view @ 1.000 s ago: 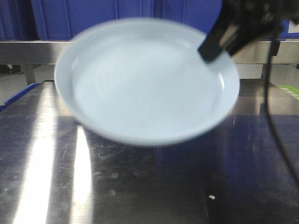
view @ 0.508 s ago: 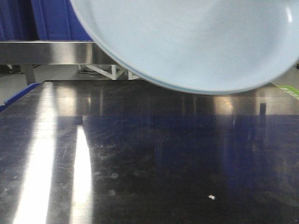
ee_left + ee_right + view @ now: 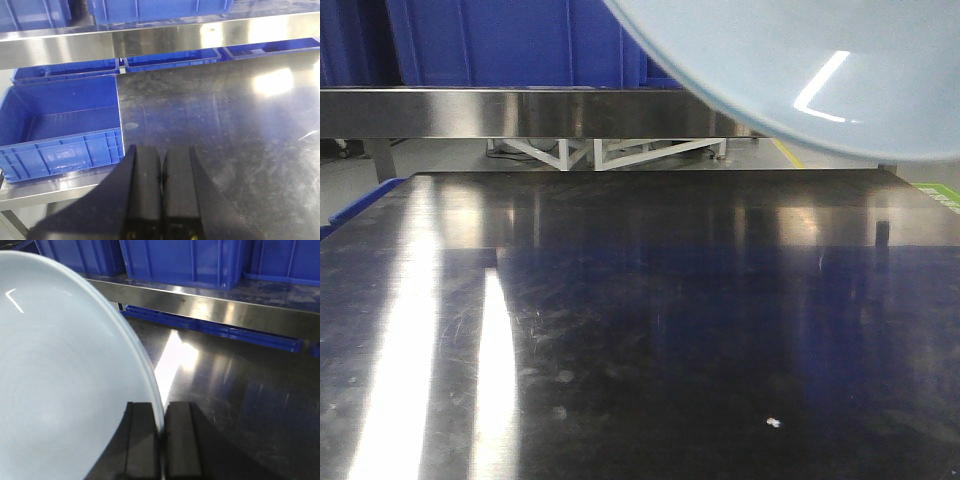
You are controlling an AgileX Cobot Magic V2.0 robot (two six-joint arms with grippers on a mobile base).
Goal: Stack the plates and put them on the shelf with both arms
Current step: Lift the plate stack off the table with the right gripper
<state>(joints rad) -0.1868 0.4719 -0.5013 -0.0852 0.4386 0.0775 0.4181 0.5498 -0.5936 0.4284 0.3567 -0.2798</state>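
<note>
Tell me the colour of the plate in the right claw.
The plate is plain, glossy, very pale blue-white; clearest in the right wrist view.

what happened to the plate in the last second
The plate rose and swung to the right in the front view, from above the middle of the tabletop to the top right corner, now partly out of frame. The right gripper keeps its pinch on the rim. The shelf, blue crates and tabletop look unchanged.
</note>
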